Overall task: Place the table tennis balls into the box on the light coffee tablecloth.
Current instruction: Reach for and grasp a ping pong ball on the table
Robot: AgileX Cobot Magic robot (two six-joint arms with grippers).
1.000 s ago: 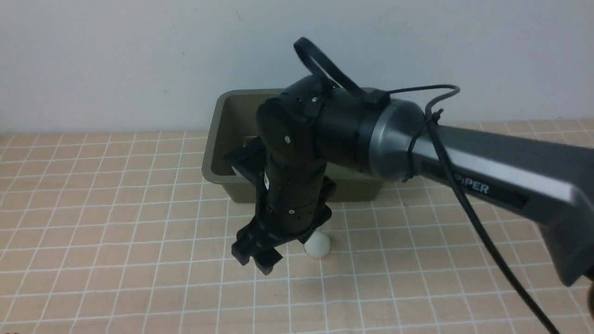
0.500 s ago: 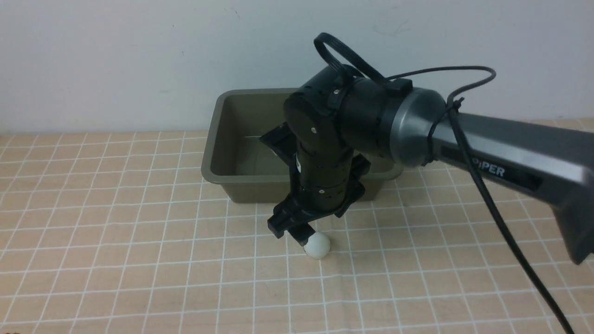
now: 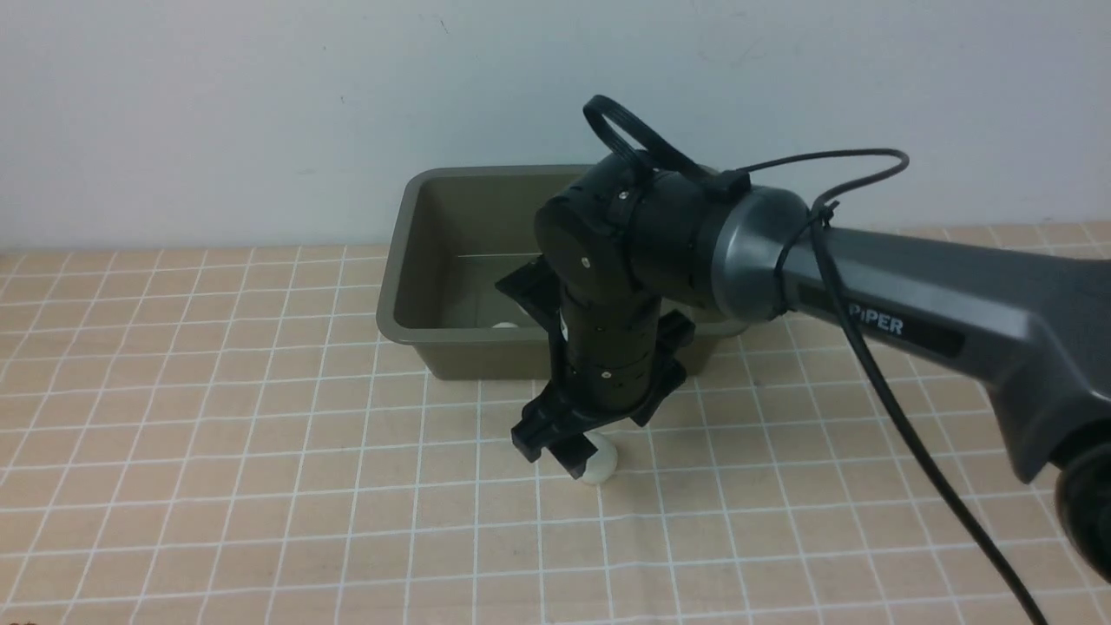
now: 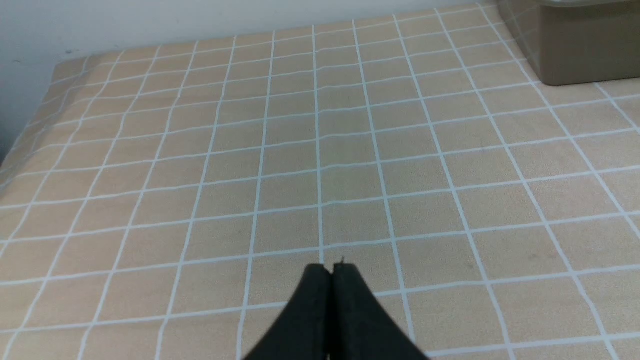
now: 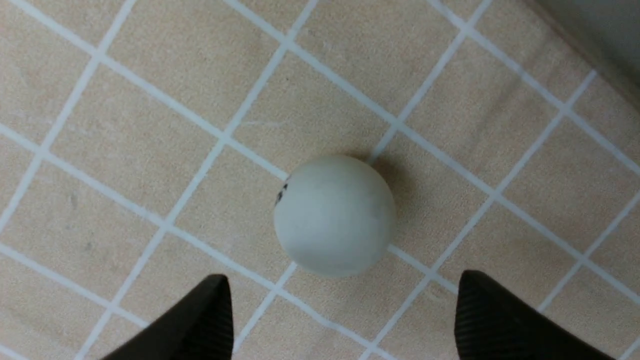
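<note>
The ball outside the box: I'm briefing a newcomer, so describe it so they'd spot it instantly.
Find the olive box at the back of the checked cloth. Just in front of its near wall, a white ball lies on the cloth under the open right gripper. Unlike the ball inside the box, it sits outside.

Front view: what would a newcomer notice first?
The dark right arm reaches in from the right, its open right hand pointing down over a white table tennis ball on the checked tablecloth. Just behind stands the olive-green box, a second ball inside.
</note>
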